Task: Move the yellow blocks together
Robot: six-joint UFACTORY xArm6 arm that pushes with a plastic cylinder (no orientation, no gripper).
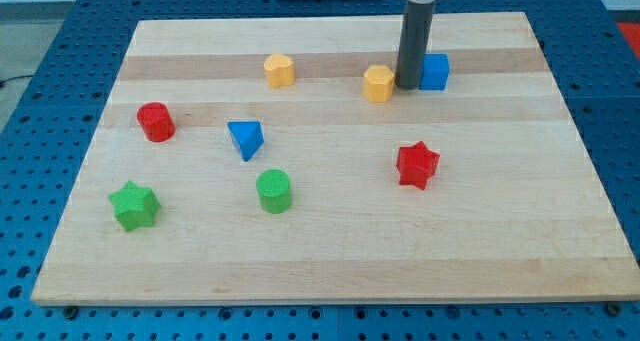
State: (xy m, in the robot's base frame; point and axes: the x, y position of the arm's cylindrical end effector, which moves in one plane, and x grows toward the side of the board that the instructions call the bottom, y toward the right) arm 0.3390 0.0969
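Two yellow blocks lie near the view's top. One yellow block, heart-like in shape, sits left of centre. The other, a yellow hexagon block, lies to its right. My tip stands on the board right beside the yellow hexagon's right side, between it and a blue cube. The dark rod rises from the tip to the view's top edge.
A red cylinder lies at the left, a blue triangle left of centre, a green cylinder below it, a green star at the lower left, a red star right of centre. The wooden board lies on a blue perforated table.
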